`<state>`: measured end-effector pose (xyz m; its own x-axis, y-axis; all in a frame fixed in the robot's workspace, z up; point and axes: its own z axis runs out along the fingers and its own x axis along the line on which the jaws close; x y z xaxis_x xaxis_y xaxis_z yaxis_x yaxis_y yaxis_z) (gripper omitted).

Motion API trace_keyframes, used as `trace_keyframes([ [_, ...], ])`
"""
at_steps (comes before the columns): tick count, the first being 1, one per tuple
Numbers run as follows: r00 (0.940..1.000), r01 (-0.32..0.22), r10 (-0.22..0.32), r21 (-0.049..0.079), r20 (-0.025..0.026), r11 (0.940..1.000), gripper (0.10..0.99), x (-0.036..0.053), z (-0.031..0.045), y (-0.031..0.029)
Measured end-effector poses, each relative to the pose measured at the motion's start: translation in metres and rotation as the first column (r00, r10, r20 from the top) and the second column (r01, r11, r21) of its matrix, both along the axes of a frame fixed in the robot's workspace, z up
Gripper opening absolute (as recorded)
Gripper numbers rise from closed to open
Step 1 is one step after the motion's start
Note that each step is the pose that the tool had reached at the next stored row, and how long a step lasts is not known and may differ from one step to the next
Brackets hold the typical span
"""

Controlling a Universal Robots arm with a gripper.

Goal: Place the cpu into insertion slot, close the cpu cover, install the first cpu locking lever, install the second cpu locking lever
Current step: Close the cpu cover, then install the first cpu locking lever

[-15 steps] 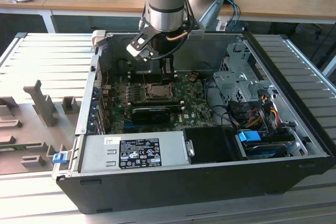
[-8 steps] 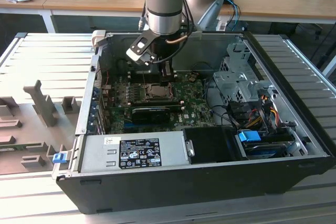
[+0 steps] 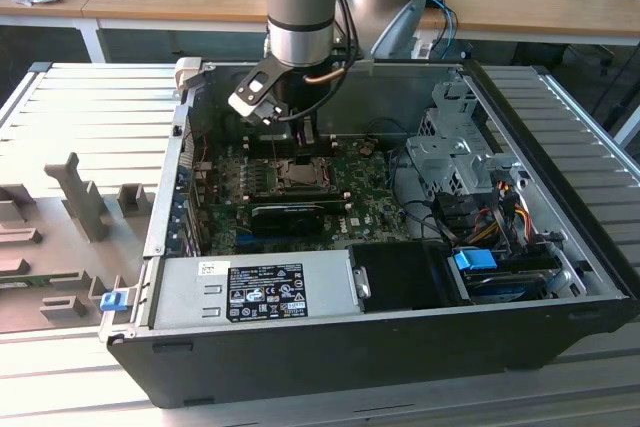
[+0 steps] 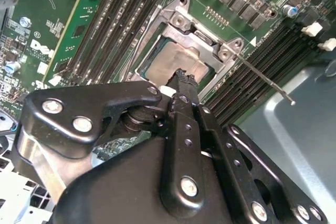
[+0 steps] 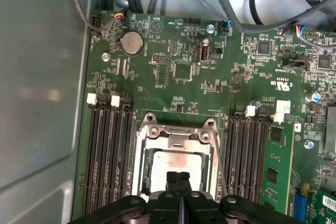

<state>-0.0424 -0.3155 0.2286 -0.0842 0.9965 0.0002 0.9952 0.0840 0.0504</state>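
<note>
Fixtures [image 3: 80, 207] on the exterior view's left, those grey blocks beside the computer case [image 3: 330, 357]: do they have any part in this?

None that I can see; they stand well apart from the work. Look to the middle, where the arm reaches down into the case and the gripper [image 3: 303, 139] sits over the insertion slot [image 3: 298, 173].

What has it got hold of?

Nothing. In both wrist views the fingers [image 5: 172, 181] are pressed together, tips right at the metal top of the cpu [image 5: 176, 161], which lies flat in the slot. The cpu cover [image 5: 176, 141] frames it and looks to be down. Closed fingers make a blunt pusher, I'd say, for pressing rather than gripping.

And the locking lever [image 4: 262, 77]?

It juts free from the socket corner across the memory slots [image 5: 247, 166], so I judge it unlatched. The drive cage [image 3: 450, 157], on the exterior view's right, is well clear.
</note>
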Motion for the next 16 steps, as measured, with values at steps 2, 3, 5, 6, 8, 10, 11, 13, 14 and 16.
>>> trace_keyframes([
  [2,1.0,0.0,0.0,0.0,0.0,1.0,0.106,-0.0011,0.0,0.0],
  [3,1.0,0.0,0.0,0.0,0.0,1.0,0.106,-0.0012,0.0,0.0],
  [5,1.0,0.0,0.0,0.0,0.0,1.0,0.106,-0.0013,0.0009,0.0],
  [6,1.0,0.0,0.0,0.0,-0.0001,1.0,0.106,-0.0013,0.002,0.0],
  [8,1.0,0.0,0.0,0.0,-0.0001,1.0,0.106,-0.0013,0.0033,0.0],
  [10,1.0,0.0,0.0,0.0,0.0,1.0,0.106,-0.0013,0.0055,0.0],
  [11,1.0,0.0,0.0,0.0,0.0,1.0,0.106,-0.0013,0.0065,0.0],
  [13,1.0,0.0,0.0,0.0,0.0,1.0,0.106,-0.0013,0.0121,0.0],
  [14,1.0,0.0,0.0,0.0,0.0,1.0,0.106,-0.0013,0.0147,0.0],
  [16,1.0,0.0,0.0,0.0,0.0,1.0,0.106,-0.0013,0.0222,0.0],
])
